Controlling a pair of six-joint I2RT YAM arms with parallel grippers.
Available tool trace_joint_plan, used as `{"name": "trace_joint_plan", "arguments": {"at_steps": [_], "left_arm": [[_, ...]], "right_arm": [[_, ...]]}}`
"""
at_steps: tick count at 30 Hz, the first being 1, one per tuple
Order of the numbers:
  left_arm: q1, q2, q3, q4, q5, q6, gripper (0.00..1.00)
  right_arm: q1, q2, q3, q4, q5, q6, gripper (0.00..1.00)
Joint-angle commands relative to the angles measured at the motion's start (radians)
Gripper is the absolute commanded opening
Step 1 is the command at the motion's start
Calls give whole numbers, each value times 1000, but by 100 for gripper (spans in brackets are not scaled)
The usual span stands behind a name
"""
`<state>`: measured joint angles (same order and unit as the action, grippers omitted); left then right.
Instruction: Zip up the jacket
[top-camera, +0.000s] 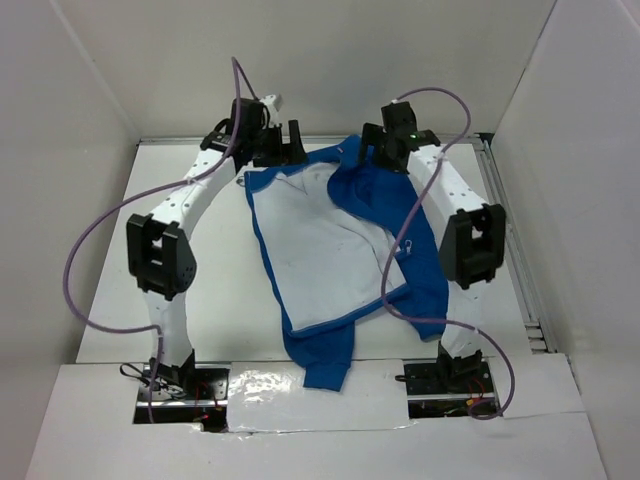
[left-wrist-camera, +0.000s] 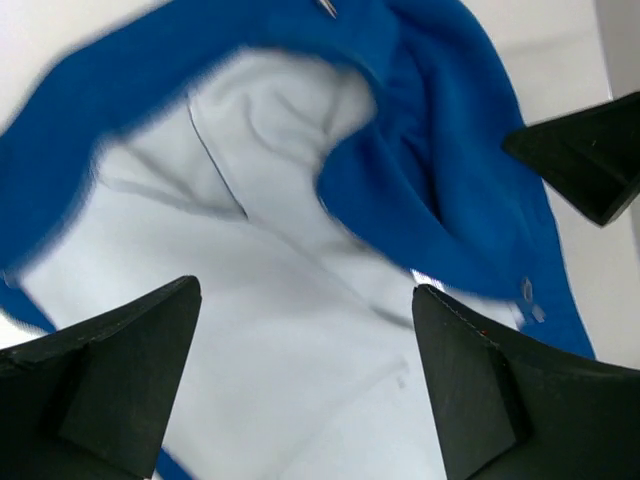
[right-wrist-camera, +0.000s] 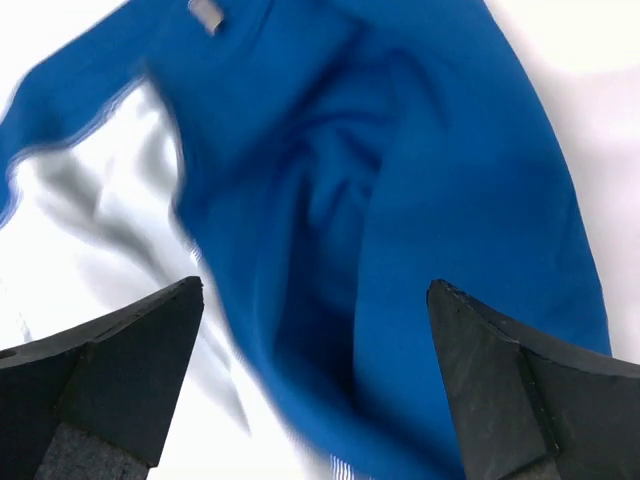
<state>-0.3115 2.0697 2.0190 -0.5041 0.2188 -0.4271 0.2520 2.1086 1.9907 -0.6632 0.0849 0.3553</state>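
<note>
Fabric from the jacket (top-camera: 330, 250) starts just short of the arms' bases, where a blue sleeve end (top-camera: 325, 365) lies on the white table (top-camera: 200, 300) between the two mounts. From there the garment runs away from the bases. Its long axis goes near to far and leans a little to the left, with the hem end near and the collar end far. It lies open with its pale lining (top-camera: 320, 240) turned up. Royal-blue trim edges the left side, and a broad blue panel (top-camera: 425, 270) spreads along the right side.

Toward the far end, the blue fabric is bunched and folded over the lining (left-wrist-camera: 250, 330). A small pale tag (right-wrist-camera: 205, 15) shows on the blue beyond the fold.

At the collar end, the left gripper (top-camera: 282, 148) hangs over the left corner. Its fingers (left-wrist-camera: 110, 370) are spread wide with nothing between them, and the lining lies below. The right gripper (top-camera: 372, 152) hangs over the bunched blue cloth (right-wrist-camera: 400, 250), its fingers (right-wrist-camera: 520, 390) likewise parted and gripping nothing. One tip of it shows at the edge of the left wrist view.
</note>
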Motion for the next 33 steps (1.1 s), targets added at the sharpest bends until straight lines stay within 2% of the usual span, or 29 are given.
{"name": "trace_joint_plan", "arguments": {"at_steps": [1, 2, 5, 6, 9, 12, 14, 19, 24, 28, 33], "left_arm": [[-23, -266, -147, 59, 57, -32, 99], [-23, -302, -269, 43, 44, -54, 99], [-35, -472, -472, 32, 15, -119, 99], [-47, -556, -609, 33, 8, -131, 99], [-48, -711, -846, 33, -30, -186, 99], [17, -818, -1028, 33, -52, -268, 99], [98, -833, -1088, 47, 14, -259, 99], [167, -726, -1034, 119, 47, -243, 99], [163, -461, -843, 84, 45, -242, 99], [158, -295, -760, 87, 65, -231, 96], [124, -209, -738, 99, 47, -237, 92]], "right_arm": [[36, -292, -192, 97, 46, 23, 100], [44, -371, -255, 106, 56, 42, 100], [107, -487, -491, 132, 50, 56, 100], [136, -557, -603, 148, 59, 59, 100], [288, -642, -764, 157, 104, 57, 100], [443, -647, -819, 133, 127, 86, 100], [559, -616, -819, 128, 136, 102, 100], [771, -472, -738, 131, 141, 102, 100], [918, -248, -551, 15, 199, 140, 99], [960, -213, -556, -32, 164, 163, 94], [983, -228, -632, -49, 161, 189, 92]]}}
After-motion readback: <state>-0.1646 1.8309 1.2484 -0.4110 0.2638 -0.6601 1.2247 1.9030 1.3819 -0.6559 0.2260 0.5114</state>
